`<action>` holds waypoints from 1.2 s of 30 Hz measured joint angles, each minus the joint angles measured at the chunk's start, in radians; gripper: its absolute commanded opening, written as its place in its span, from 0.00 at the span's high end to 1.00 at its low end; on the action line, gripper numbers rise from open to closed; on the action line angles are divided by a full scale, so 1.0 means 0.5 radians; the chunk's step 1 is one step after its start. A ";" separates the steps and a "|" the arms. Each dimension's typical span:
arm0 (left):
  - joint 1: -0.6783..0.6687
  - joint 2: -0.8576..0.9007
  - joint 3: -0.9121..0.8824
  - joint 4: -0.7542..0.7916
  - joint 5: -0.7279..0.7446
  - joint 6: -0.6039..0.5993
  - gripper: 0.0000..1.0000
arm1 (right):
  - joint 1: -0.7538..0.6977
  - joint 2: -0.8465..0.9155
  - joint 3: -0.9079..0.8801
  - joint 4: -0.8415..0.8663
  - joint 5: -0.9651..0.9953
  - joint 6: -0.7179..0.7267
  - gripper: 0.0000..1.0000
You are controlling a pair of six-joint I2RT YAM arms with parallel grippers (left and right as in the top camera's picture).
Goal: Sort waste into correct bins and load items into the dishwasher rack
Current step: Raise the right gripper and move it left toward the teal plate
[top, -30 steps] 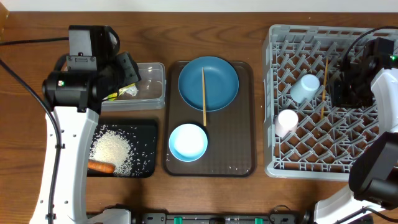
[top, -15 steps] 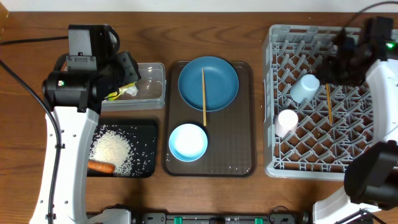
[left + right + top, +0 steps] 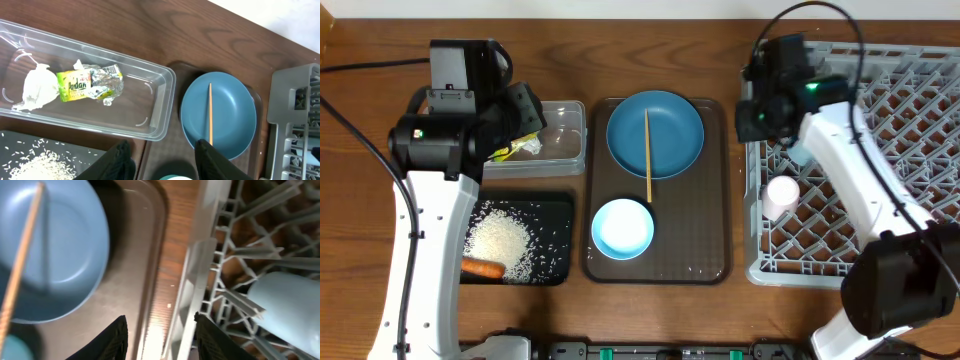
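Grey plastic rack (image 3: 197,265) wall under the right jaws, blue plate (image 3: 60,245) bearing a chopstick (image 3: 21,255) alongside, clear tub (image 3: 145,107) near the left jaws, both pairs half spread, empty

Free: I can pass over bare tray (image 3: 695,235) right of the bowl (image 3: 622,228) | Blocked: rack wall (image 3: 753,205) along tray's right edge, pink cup (image 3: 782,195) just inside it.

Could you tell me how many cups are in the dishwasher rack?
2. A small light-blue cup near the left edge of the grey plastic rack, partly under the right arm; a small pale pink cup beside it. The arm may hide others.
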 measured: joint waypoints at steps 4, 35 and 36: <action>0.000 0.000 0.000 -0.001 -0.001 0.000 0.55 | 0.055 0.000 -0.054 0.040 0.188 0.037 0.64; 0.000 0.000 0.000 -0.013 0.000 0.000 0.55 | 0.067 0.000 -0.337 0.092 0.302 0.166 0.92; 0.000 0.000 0.000 -0.013 0.000 0.000 0.55 | 0.067 0.000 -0.337 0.092 0.302 0.161 0.92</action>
